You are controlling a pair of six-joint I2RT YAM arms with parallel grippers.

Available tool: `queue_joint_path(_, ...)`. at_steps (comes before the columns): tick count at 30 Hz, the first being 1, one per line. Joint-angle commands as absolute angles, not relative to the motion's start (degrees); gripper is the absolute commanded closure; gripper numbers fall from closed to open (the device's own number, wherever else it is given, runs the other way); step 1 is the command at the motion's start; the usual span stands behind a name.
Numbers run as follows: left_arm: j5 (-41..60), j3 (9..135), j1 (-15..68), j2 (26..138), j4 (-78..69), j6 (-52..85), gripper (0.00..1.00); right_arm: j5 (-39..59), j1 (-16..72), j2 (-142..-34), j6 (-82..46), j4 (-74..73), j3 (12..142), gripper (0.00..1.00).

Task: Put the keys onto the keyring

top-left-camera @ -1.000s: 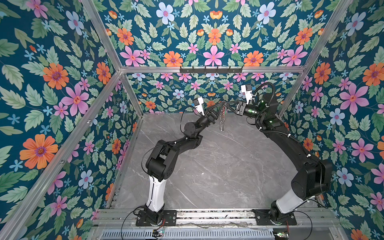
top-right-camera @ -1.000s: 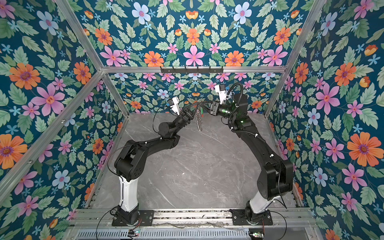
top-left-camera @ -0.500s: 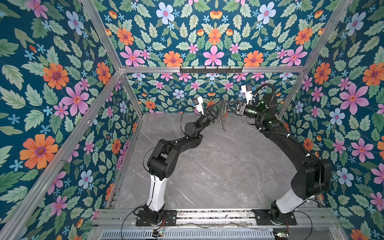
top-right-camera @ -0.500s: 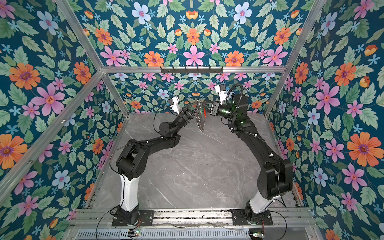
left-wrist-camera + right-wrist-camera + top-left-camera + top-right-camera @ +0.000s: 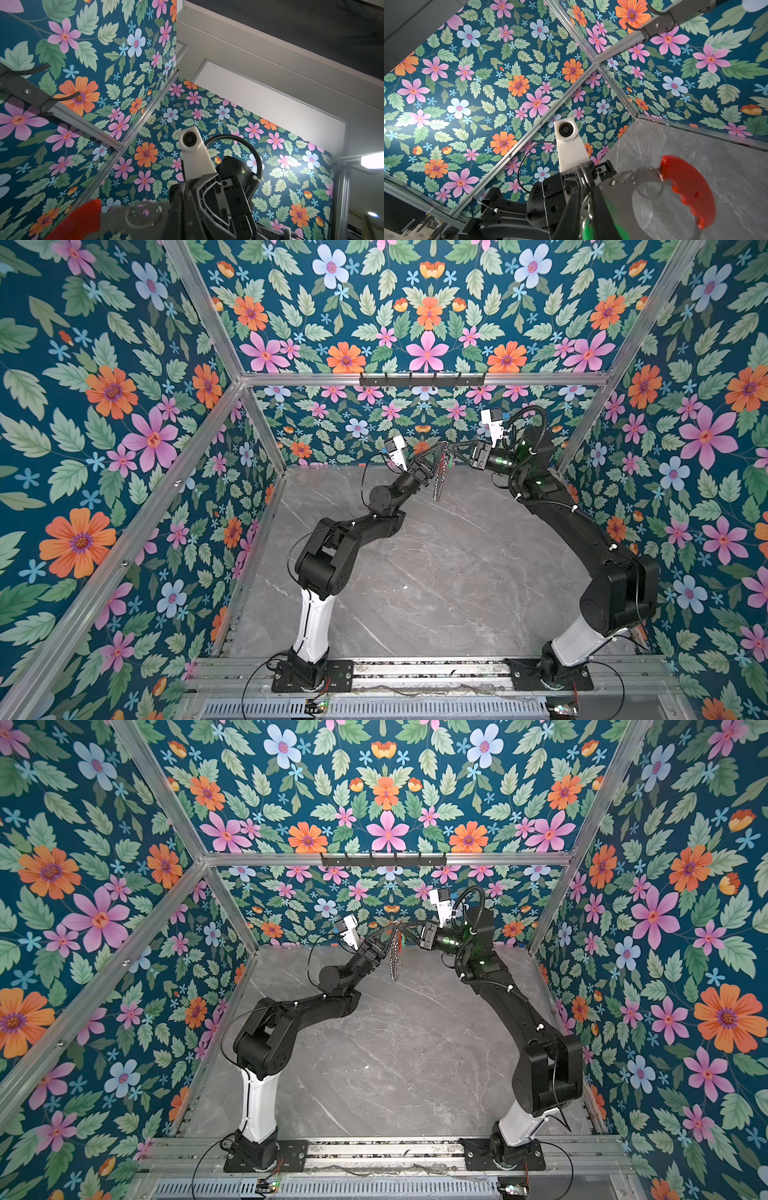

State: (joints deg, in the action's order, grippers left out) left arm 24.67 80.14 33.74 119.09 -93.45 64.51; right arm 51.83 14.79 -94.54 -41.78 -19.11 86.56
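Observation:
Both arms meet high up near the back wall in both top views. My left gripper [image 5: 437,449] [image 5: 184,192] is shut on the rim of the grey keyring [image 5: 440,479] [image 5: 116,218], which hangs below it with its silver loops. The ring's red arc [image 5: 79,220] [image 5: 689,191] shows in both wrist views. My right gripper [image 5: 453,446] [image 5: 585,206] comes in from the opposite side, its jaws nearly closed on the green-headed key [image 5: 588,228] and on a silver loop [image 5: 584,180] at the ring's edge. The key's shaft is hidden.
A black hook rail [image 5: 422,379] runs along the back wall above the grippers. The grey marble floor [image 5: 415,572] lies well below the hanging ring. Floral walls stand close behind and to both sides.
The hanging keyring has swung and turned slightly. Both arms stay almost where they were, tips together.

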Motion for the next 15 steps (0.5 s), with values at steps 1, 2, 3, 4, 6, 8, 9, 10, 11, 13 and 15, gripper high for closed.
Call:
queue_joint_path(1, 25.1, 80.5, 33.8, 119.3, -95.8, 65.1, 1.00, 52.8, 15.0, -94.5, -42.6, -21.7, 87.3, 0.86)
queue_joint_path(2, 25.0, 80.6, 33.8, 119.3, -95.8, 65.3, 1.00, 52.9, 15.1, -94.5, -42.7, -21.7, 87.2, 0.86)
queue_joint_path(3, 25.0, 80.7, 33.8, 119.4, -95.8, 65.4, 1.00, 53.0, 15.3, -94.6, -42.7, -21.7, 87.2, 0.86)
queue_joint_path(4, 25.0, 80.9, 33.8, 119.4, -95.9, 65.6, 1.00, 53.0, 15.4, -94.5, -42.7, -21.8, 87.2, 0.85)
queue_joint_path(6, 24.9, 81.0, 33.8, 119.5, -95.8, 65.7, 1.00, 52.9, 15.6, -96.5, -42.8, -21.9, 87.2, 0.83)
queue_joint_path(8, 24.8, 81.2, 33.8, 119.5, -95.8, 65.7, 1.00, 52.8, 15.6, -96.6, -43.3, -22.5, 87.1, 0.83)
queue_joint_path(9, 24.8, 81.2, 33.9, 119.5, -95.9, 65.7, 1.00, 52.8, 15.6, -96.7, -43.4, -22.8, 87.0, 0.83)
queue_joint_path(10, 24.8, 81.3, 33.9, 119.5, -95.9, 65.9, 1.00, 52.7, 15.6, -96.6, -43.4, -22.9, 87.1, 0.84)
queue_joint_path(11, 24.8, 81.3, 33.9, 119.5, -95.8, 66.0, 1.00, 52.7, 15.6, -96.4, -43.3, -22.8, 87.1, 0.85)
queue_joint_path(13, 24.8, 81.4, 33.9, 119.4, -95.8, 66.2, 1.00, 52.6, 15.6, -96.3, -43.0, -22.5, 87.1, 0.91)
queue_joint_path(15, 24.7, 81.4, 33.9, 119.4, -95.9, 66.2, 1.00, 52.5, 15.6, -96.0, -42.6, -22.0, 87.1, 0.95)
